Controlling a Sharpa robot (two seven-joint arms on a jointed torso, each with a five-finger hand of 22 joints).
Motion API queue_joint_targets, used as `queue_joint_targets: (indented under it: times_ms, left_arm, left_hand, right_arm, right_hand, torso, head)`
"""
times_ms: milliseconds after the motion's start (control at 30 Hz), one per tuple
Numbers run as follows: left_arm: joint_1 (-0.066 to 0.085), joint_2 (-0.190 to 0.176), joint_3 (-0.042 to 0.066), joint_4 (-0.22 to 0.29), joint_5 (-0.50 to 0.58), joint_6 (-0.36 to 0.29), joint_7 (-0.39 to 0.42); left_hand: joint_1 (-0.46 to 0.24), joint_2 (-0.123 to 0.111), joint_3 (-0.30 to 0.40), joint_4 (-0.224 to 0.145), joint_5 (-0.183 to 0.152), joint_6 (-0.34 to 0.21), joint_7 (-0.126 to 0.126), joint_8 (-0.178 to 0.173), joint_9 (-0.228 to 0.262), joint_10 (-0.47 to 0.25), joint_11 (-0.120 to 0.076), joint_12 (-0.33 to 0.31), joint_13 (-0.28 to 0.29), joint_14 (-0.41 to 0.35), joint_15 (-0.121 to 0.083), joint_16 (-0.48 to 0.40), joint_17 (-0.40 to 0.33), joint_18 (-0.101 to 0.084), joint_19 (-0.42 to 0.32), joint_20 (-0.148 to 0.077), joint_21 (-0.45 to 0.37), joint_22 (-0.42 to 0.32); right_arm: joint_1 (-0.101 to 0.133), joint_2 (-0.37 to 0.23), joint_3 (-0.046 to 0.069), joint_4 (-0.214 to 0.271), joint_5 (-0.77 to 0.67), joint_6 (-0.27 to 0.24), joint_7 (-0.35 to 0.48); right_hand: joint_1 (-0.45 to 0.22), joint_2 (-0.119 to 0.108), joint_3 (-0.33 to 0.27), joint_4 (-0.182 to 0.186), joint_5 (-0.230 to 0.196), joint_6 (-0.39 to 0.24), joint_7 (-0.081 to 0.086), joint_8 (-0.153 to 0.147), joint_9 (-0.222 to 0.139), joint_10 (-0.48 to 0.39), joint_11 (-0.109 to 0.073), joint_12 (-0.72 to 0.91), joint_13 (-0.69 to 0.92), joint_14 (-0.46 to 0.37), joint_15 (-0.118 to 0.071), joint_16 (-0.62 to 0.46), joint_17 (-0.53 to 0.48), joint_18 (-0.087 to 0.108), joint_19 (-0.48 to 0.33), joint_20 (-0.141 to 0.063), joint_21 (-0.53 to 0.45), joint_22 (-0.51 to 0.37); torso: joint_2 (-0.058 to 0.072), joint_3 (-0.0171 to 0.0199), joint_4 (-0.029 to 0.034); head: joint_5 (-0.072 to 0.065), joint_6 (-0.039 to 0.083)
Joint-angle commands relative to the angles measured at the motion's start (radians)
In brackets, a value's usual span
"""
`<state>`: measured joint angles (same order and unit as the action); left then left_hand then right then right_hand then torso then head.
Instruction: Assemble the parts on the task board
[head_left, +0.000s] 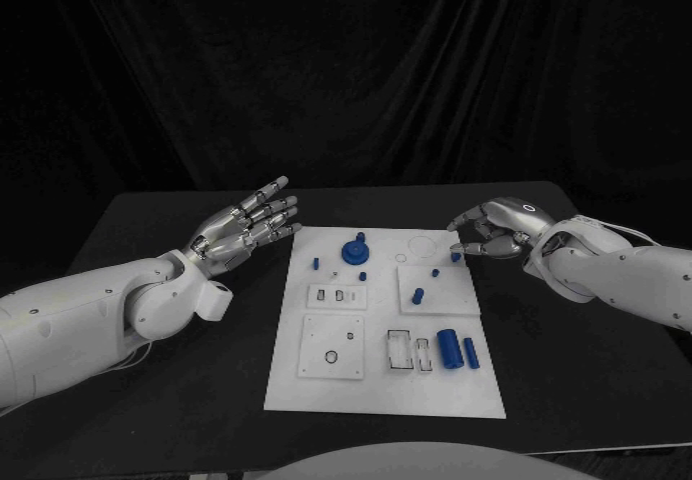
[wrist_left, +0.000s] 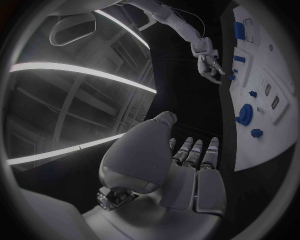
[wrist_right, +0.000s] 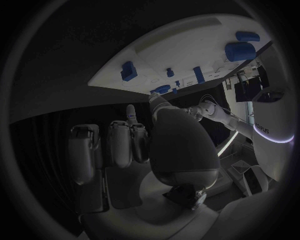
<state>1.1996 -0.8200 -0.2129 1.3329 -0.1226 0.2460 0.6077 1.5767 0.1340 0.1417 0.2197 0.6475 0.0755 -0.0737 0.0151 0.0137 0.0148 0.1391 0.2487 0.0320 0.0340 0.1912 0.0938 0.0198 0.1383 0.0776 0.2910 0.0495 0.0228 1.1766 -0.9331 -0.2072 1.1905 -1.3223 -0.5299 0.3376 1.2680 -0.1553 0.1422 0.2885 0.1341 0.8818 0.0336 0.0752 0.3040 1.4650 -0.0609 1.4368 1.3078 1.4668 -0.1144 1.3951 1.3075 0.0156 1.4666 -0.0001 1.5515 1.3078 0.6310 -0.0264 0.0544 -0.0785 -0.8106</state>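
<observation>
We hold our right hand (head_left: 490, 228) closed and empty over the task board (head_left: 378, 395), left hand (head_left: 245, 228) spread empty.

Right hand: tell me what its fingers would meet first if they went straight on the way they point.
Probably the small blue part at the task board's far right corner, just below the right hand's fingertips; depth unclear.

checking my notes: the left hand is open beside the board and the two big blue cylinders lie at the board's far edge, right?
Not quite. The left hand is open beside the task board, but the two big blue cylinders lie toward the near right part of the board, as the head view shows.
</observation>
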Motion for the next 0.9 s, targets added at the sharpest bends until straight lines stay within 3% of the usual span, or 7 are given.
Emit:
queue_joint_targets:
  times_ms: [33,100,267,500,600,733,900]
  left_arm:
    - [-0.002,0.001,0.001,-0.001,0.004,0.002,0.035]
    - [-0.003,0.000,0.001,-0.001,0.004,0.002,0.035]
    - [-0.005,-0.002,0.001,-0.001,0.004,0.002,0.032]
    - [-0.005,-0.002,0.001,0.000,0.004,0.007,0.028]
    - [-0.006,-0.003,0.001,-0.001,0.004,0.008,0.028]
    - [-0.006,-0.004,0.001,-0.002,0.004,0.009,0.030]
    - [-0.007,-0.005,0.001,-0.002,0.004,0.010,0.032]
  left_hand:
    - [-0.013,-0.001,-0.007,-0.004,-0.004,-0.035,-0.022,-0.007,-0.005,-0.002,-0.017,-0.016,-0.002,-0.008,-0.002,-0.005,-0.001,-0.010,-0.004,0.000,-0.003,-0.001]
    - [-0.013,-0.001,-0.007,-0.004,-0.004,-0.037,-0.022,-0.008,-0.006,-0.002,-0.018,-0.016,-0.002,-0.008,-0.002,-0.005,-0.001,-0.010,-0.004,0.000,-0.003,-0.001]
    - [-0.012,0.000,-0.006,-0.006,-0.001,-0.036,-0.019,-0.007,-0.005,-0.003,-0.017,-0.017,-0.002,-0.007,-0.001,-0.004,-0.001,-0.009,-0.003,0.001,-0.002,0.000]
    - [-0.014,0.001,-0.007,-0.014,-0.007,-0.018,0.013,-0.003,-0.001,0.001,0.008,-0.008,0.000,-0.004,-0.004,0.002,0.001,-0.008,0.000,0.001,-0.001,0.001]
    - [-0.032,0.003,-0.022,0.007,-0.064,-0.017,0.015,-0.003,-0.001,0.003,0.013,-0.006,0.000,-0.003,-0.003,0.003,0.001,-0.007,0.001,0.001,0.000,0.001]
    - [-0.064,0.007,-0.067,0.068,-0.151,-0.015,0.016,-0.003,-0.001,0.003,0.017,-0.006,0.000,-0.003,-0.002,0.003,0.000,-0.006,0.001,0.001,0.000,0.001]
    - [-0.191,0.051,-0.182,0.075,-0.333,-0.005,0.023,-0.001,0.000,0.004,0.021,-0.001,0.001,-0.002,-0.004,0.006,0.001,-0.003,0.002,0.001,0.002,0.002]
  right_arm:
    - [-0.007,0.005,0.001,-0.013,0.030,-0.029,0.033]
    - [-0.009,0.008,0.001,-0.020,0.031,-0.029,0.035]
    - [-0.011,0.012,0.001,-0.030,0.031,-0.026,0.038]
    - [-0.016,0.016,0.001,-0.036,0.032,-0.015,0.042]
    - [-0.022,0.014,0.001,-0.037,0.032,-0.009,0.039]
    - [-0.031,0.013,0.001,-0.042,0.032,0.001,0.031]
    - [-0.045,0.018,0.001,-0.053,0.032,0.008,0.025]
  right_hand:
    - [-0.006,0.000,-0.005,0.003,-0.004,-0.008,0.001,-0.004,-0.001,0.076,-0.002,0.001,0.133,0.080,-0.005,0.005,0.099,-0.011,0.096,-0.006,0.002,0.257]
    - [-0.009,0.000,-0.005,0.003,-0.009,-0.011,0.002,-0.005,-0.002,0.076,-0.002,0.000,0.132,0.080,-0.005,0.005,0.098,-0.011,0.095,-0.006,0.002,0.257]
    - [-0.018,-0.004,-0.008,0.004,-0.034,-0.019,0.003,-0.006,-0.006,0.075,-0.001,-0.001,0.130,0.079,-0.003,0.006,0.096,-0.011,0.095,-0.005,0.002,0.257]
    - [-0.025,-0.011,-0.012,0.004,-0.057,-0.029,0.005,-0.006,-0.010,0.074,0.001,-0.004,0.127,0.079,-0.002,0.007,0.093,-0.010,0.095,-0.004,0.001,0.256]
    - [-0.028,-0.014,-0.014,0.004,-0.070,-0.029,0.006,-0.005,-0.011,0.073,0.002,-0.003,0.127,0.078,-0.002,0.008,0.092,-0.010,0.095,-0.003,0.000,0.256]
    - [-0.029,-0.017,-0.015,0.004,-0.075,-0.031,0.007,-0.005,-0.012,0.073,0.002,-0.005,0.125,0.078,-0.001,0.006,0.090,-0.010,0.094,-0.003,-0.001,0.255]
    - [-0.027,-0.018,-0.015,0.003,-0.076,-0.030,0.009,-0.004,-0.012,0.072,0.003,-0.008,0.122,0.077,-0.001,0.004,0.088,-0.009,0.093,-0.002,-0.003,0.255]
  torso:
    - [-0.016,0.0019,-0.0132]
    - [-0.025,0.0048,-0.0141]
    - [-0.035,0.0078,-0.0175]
    - [-0.043,0.0115,-0.0191]
    - [-0.043,0.0109,-0.0190]
    - [-0.043,0.0103,-0.0190]
    - [-0.046,0.0096,-0.0196]
  head:
    - [0.009,-0.011]
    - [0.009,-0.023]
    - [0.008,-0.035]
    - [0.007,-0.045]
    - [0.005,-0.045]
    - [0.004,-0.044]
    - [0.004,-0.045]
